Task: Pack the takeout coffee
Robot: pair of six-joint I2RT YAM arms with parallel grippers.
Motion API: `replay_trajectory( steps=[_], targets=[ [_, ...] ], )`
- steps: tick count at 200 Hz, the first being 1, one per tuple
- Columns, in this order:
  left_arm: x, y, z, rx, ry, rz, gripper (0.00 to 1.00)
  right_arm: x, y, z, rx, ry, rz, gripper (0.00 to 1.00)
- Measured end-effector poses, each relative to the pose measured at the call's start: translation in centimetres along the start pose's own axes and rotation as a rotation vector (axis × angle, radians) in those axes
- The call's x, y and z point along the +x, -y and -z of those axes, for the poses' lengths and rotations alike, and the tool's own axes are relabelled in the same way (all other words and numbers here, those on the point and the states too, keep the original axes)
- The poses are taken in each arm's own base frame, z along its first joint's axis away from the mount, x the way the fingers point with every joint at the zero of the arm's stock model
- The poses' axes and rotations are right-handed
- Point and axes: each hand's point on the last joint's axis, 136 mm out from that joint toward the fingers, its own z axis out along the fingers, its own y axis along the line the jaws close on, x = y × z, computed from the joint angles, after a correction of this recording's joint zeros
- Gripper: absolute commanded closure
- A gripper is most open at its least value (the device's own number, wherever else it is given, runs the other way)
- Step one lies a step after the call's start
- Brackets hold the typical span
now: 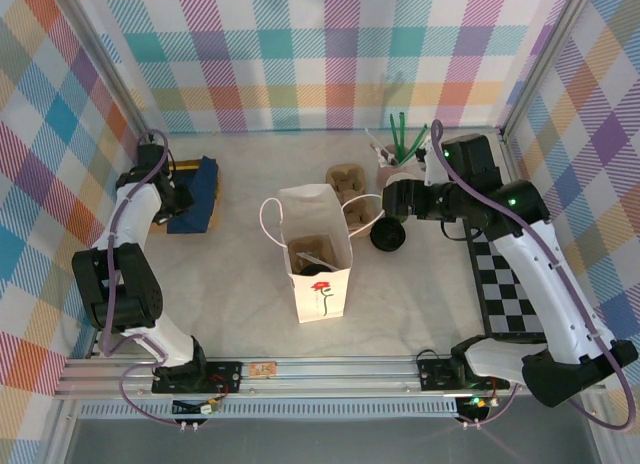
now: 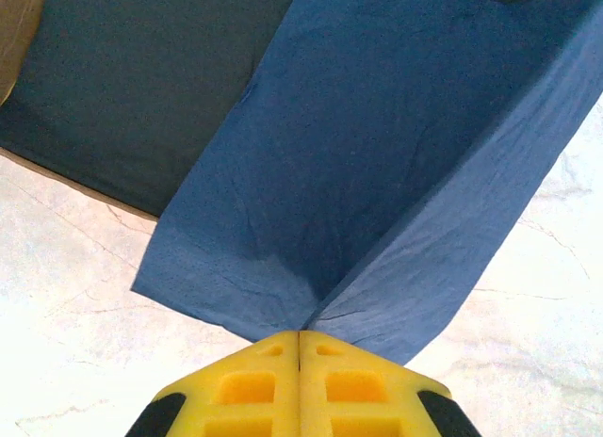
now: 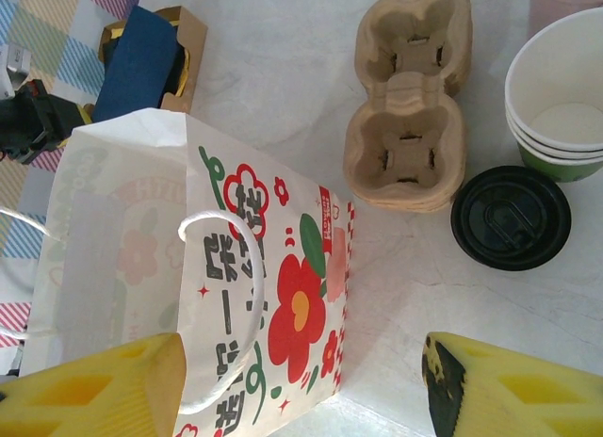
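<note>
So a loose black lid is sitting on the table just right of the bag (image 3: 122,230), on the near side of the cup stack (image 3: 561,98). From the right wrist I'm seeing it lying flat, with no cup underneath. The right gripper (image 3: 303,362) is hovering with jaws part open, sitting more over the lid than over the bag's right edge. The stack is crowding close enough for a finger to be knocking it. Far left, the left gripper (image 2: 300,347) is pressing its jaws together, seemingly pinching a blue napkin (image 2: 377,154), so nothing's steadying the bag.
</note>
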Motion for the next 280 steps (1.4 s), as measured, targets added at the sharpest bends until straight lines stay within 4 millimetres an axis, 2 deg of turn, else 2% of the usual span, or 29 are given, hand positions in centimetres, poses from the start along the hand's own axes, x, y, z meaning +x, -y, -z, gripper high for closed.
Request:
replay_trajectory(
  steps=[64, 118, 172, 213, 236, 242, 253, 257, 267, 280],
  targets=[
    [-0.6, -1.0, -0.7, 0.033, -0.001, 0.074, 1.00, 0.1, 0.1, -0.5, -0.001, -0.017, -0.004, 0.33],
    [-2.2, -4.7, -1.2, 0.114, 0.019, 0.307, 1.00, 0.1, 0.0, -0.7, -0.002, -0.020, -0.005, 0.33],
    [-3.1, -4.5, -3.1, 0.209, -0.024, 0.411, 1.00, -0.1, 0.0, -0.8, -0.007, -0.018, -0.005, 0.33],
    [-5.3, -4.8, -4.1, 0.190, -0.021, 0.407, 1.00, 0.0, 0.0, -0.7, -0.007, -0.018, -0.005, 0.33],
    [-5.7, -5.3, -4.1, 0.155, -0.018, 0.403, 1.00, -0.1, 0.0, -0.7, -0.007, -0.017, -0.005, 0.33],
    [-5.7, -5.5, -4.0, 0.145, -0.017, 0.399, 0.90, -0.1, 0.0, -0.7, -0.007, -0.017, -0.004, 0.33],
    [-5.8, -5.7, -3.8, 0.128, -0.015, 0.392, 0.52, -0.1, 0.0, -0.7, -0.007, -0.017, -0.004, 0.33],
    [-5.9, -5.9, -3.7, 0.119, -0.011, 0.385, 0.44, -0.1, 0.0, -0.7, -0.007, -0.017, -0.004, 0.33],
    [-6.1, -6.2, -3.4, 0.099, -0.006, 0.377, 0.34, -0.1, 0.0, -0.7, -0.007, -0.017, -0.004, 0.33],
    [-6.4, -6.5, -2.9, 0.063, 0.013, 0.353, 0.29, 0.0, 0.0, -0.7, -0.007, -0.018, -0.004, 0.33]
  ],
)
